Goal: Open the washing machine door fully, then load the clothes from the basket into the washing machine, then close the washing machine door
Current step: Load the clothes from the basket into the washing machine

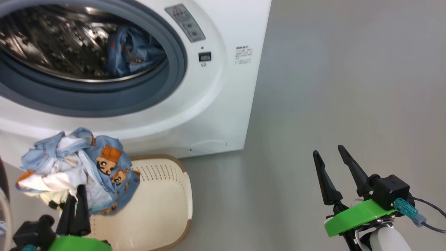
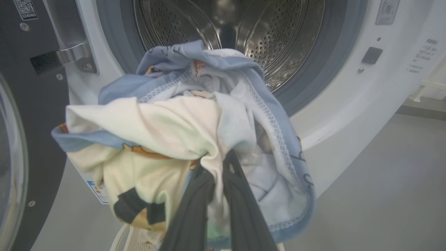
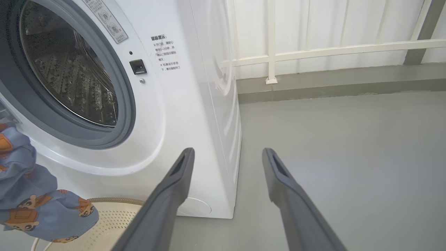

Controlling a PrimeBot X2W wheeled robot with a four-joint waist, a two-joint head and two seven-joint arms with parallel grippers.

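The washing machine (image 1: 223,87) stands with its door (image 2: 35,104) swung open to the left. One light blue garment (image 1: 134,52) lies inside the steel drum (image 2: 271,31). My left gripper (image 1: 77,191) is shut on a bundle of light blue and white clothes (image 1: 76,164), holding it in the air above the basket (image 1: 167,195) and below the drum opening. In the left wrist view the clothes (image 2: 195,132) drape over the fingers (image 2: 240,195). My right gripper (image 1: 328,151) hangs open over bare floor to the right, nothing between its fingers (image 3: 174,181).
Grey floor (image 1: 348,87) stretches free to the machine's right. A white railing (image 3: 271,52) runs along the wall behind. The basket (image 3: 115,219) sits close against the machine's front. A blue label sticker (image 2: 97,190) shows on the machine's front below the door hinge.
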